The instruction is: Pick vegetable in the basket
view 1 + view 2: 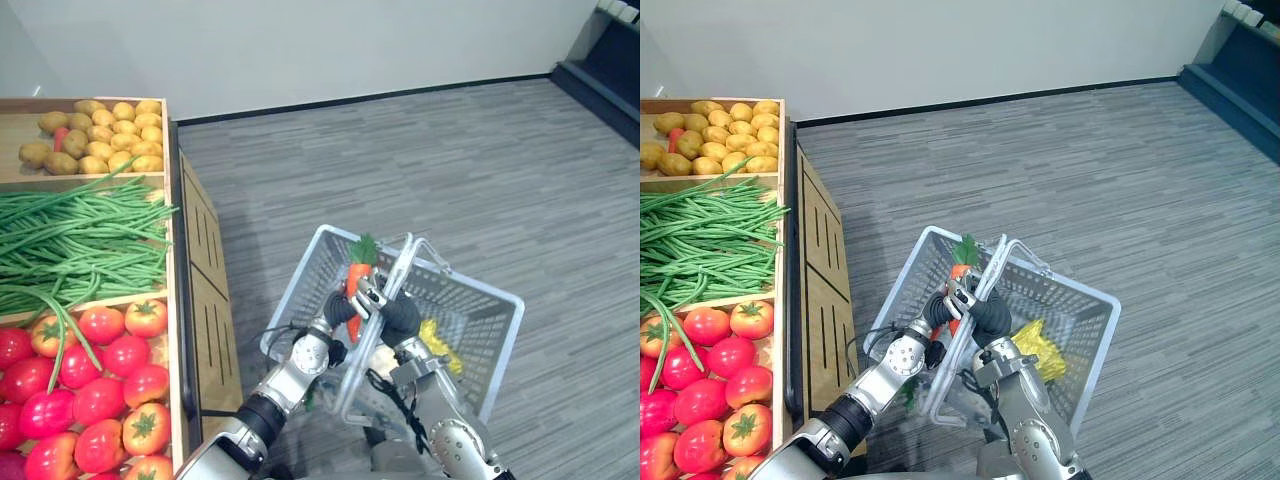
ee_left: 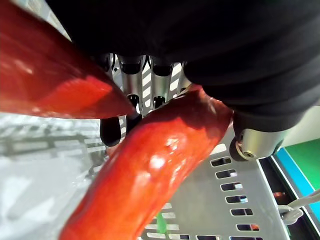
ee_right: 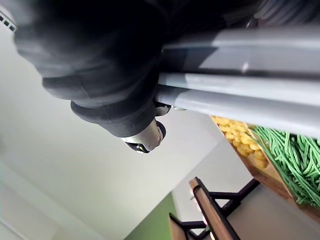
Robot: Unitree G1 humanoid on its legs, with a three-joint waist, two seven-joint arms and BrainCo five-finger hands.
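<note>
Clasping carrot (image 1: 357, 277): left robot hand (image 1: 342, 306) | above basket (image 1: 478, 312) | right robot hand (image 1: 403, 318): handles (image 1: 401, 264)

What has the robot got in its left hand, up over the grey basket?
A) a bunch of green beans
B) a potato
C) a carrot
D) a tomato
C: the left robot hand is curled round an orange carrot with a green top, above the grey basket, whose handles the right robot hand grips.
</note>
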